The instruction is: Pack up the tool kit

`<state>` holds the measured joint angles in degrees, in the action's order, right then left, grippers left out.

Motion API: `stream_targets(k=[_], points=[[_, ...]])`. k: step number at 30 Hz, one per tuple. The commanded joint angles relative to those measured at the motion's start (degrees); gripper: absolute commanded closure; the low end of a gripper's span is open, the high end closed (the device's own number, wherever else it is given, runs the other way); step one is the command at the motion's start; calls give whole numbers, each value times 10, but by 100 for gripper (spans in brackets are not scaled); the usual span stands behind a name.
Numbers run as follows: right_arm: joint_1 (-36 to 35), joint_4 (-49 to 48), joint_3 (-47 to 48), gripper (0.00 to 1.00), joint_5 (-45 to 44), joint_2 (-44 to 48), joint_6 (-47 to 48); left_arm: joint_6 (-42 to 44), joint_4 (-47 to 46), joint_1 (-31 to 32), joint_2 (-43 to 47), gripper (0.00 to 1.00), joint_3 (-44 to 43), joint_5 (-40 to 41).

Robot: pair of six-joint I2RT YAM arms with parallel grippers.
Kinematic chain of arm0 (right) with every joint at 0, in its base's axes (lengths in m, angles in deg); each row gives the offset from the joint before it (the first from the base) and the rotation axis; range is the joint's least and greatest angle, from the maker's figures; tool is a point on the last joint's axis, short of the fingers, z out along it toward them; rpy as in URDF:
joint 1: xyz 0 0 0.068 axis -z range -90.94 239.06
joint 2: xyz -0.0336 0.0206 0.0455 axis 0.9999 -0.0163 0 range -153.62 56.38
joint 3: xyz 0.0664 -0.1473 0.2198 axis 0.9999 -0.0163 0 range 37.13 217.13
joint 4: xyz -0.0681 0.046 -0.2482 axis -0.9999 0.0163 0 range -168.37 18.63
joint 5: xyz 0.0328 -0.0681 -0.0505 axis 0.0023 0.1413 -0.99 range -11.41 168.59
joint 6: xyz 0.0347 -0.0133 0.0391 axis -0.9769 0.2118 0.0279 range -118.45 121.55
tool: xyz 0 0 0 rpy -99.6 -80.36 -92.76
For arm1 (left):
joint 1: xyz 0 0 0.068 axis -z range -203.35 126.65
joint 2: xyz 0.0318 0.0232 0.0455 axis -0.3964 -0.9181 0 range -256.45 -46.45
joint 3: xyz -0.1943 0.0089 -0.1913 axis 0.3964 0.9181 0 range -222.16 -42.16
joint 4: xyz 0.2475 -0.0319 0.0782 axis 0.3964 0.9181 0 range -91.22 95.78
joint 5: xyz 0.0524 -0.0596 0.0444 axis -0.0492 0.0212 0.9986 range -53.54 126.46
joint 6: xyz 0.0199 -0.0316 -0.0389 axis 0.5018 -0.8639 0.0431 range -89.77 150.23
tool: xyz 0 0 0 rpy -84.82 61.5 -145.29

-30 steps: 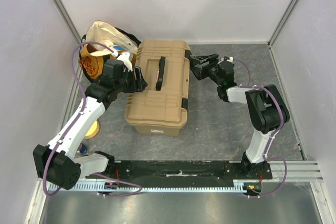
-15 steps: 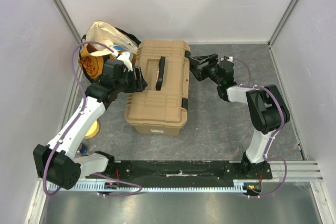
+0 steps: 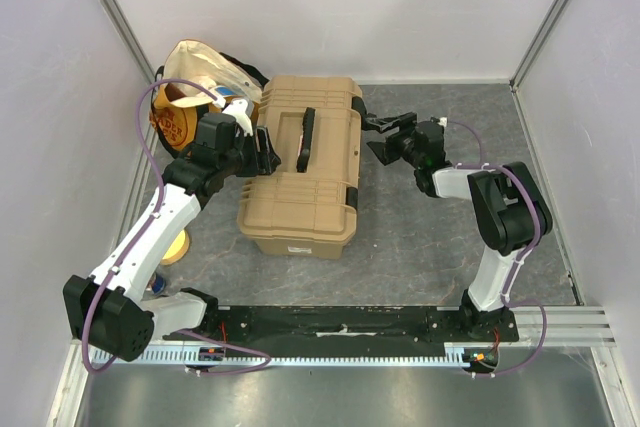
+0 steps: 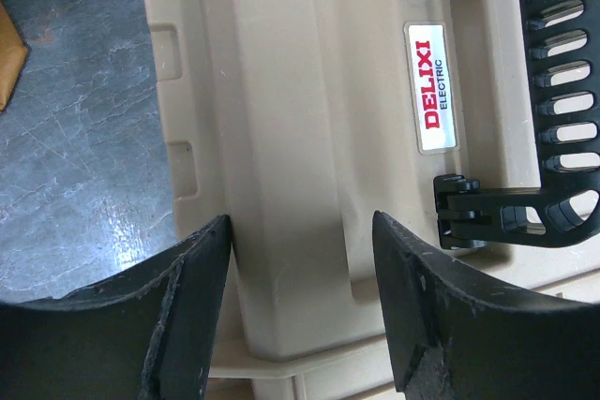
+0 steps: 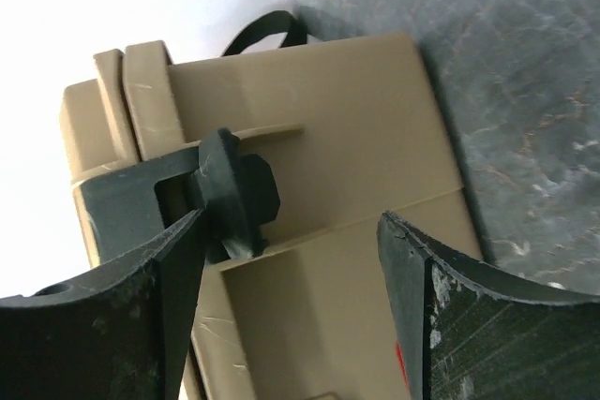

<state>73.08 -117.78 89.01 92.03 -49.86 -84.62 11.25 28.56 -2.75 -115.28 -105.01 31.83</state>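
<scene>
Toolbox first: the large tan ribbed plastic toolbox (image 3: 300, 182) sits mid-table, lid down, with its black carry handle (image 3: 306, 139) standing up on top. We judge it stiff, bulky and probably heavy for these arms. The plastic is smooth, so the flat faces are likely slippery. The best holds look like the ribs, the lid edges, the handle, or the black side latch (image 5: 239, 196), which wants a firm press rather than a lift.

Left end effector (image 4: 300, 231): fingers apart, straddling a raised rib at the lid's left edge, nothing clamped.

Right end effector (image 5: 291, 231): fingers apart too, just beside the box's right side, the latch showing between them. Whether it touches, we cannot tell.

Table (image 3: 430, 237): grey, stone-patterned, flat and faintly glossy, so the box may slide if pushed from one side.

Room: white walls (image 3: 350, 7) close on three sides. An orange-yellow cloth bag (image 3: 195, 82) lies just beside the box's far-left corner.
</scene>
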Motion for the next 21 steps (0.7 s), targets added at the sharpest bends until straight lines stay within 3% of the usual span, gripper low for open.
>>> stream_targets(k=[1,5,15,21], points=[[-8,147,8,24,5,19,97,11,34,4,-16,32,6,-32],[1,224,22,33,-48,59,170,17,34,4,-16,32,-3,-31],[7,380,93,36,-207,157,354,42,23,4,-13,26,-81,23],[6,446,174,55,-213,133,479,42,22,1,-42,26,-137,36]])
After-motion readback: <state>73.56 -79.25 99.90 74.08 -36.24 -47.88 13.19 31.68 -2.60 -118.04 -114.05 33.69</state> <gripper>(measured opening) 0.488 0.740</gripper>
